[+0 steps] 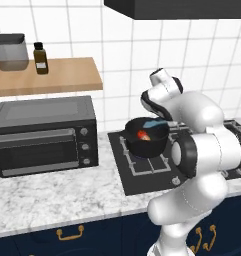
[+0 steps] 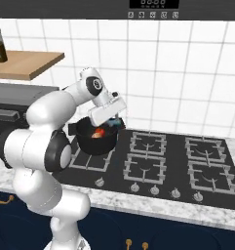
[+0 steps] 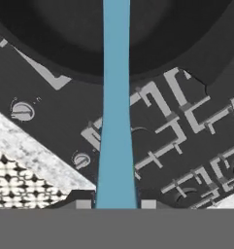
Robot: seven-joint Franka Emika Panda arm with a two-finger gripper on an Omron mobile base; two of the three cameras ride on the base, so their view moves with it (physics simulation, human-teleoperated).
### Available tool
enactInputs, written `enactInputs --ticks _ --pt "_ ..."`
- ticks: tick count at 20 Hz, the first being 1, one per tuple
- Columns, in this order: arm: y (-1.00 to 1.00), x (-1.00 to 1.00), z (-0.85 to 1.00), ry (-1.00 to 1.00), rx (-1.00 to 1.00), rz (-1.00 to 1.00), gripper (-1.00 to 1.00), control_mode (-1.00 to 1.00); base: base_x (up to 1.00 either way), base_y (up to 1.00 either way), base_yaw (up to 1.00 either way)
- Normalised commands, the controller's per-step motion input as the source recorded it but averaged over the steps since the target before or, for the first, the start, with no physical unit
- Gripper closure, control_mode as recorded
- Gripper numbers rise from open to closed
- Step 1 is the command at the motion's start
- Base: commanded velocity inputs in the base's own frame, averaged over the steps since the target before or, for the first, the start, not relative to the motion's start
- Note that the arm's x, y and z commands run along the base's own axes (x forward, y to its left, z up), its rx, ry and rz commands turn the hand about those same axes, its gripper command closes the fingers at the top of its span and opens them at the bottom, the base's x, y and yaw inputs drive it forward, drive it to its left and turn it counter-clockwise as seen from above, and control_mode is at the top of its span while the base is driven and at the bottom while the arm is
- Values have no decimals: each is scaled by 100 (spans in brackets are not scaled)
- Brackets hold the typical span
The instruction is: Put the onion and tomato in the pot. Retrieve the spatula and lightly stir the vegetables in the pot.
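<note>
Blue spatula (image 3: 116, 121) pinched in the closed gripper (image 3: 116, 204), its handle reaching over the black pot (image 1: 147, 142) on the burner, tomato (image 1: 142, 134) and onion (image 2: 97, 135) already inside, so loading looks done and only light stirring remains.

The light blue spatula (image 3: 115, 121) runs straight up from between the two dark finger tips (image 3: 82, 204), which are closed on its handle. Its far end reaches over the rim of the black pot (image 3: 186, 44). Below lies the dark stove top (image 3: 186, 146) with grates and knobs, beside a marble counter (image 3: 36, 155).
</note>
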Motion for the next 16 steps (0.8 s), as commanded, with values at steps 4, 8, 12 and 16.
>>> enactInputs --ticks 4,8,12,16 --pt "3 17 0 -15 -5 34 100 -100 0 0 0" --pt "0 19 -3 -13 -14 25 100 -100 0 0 0" --pt "10 20 -12 -14 -18 2 100 -100 0 0 0" --pt "2 24 0 -18 -10 27 100 -100 0 0 0"
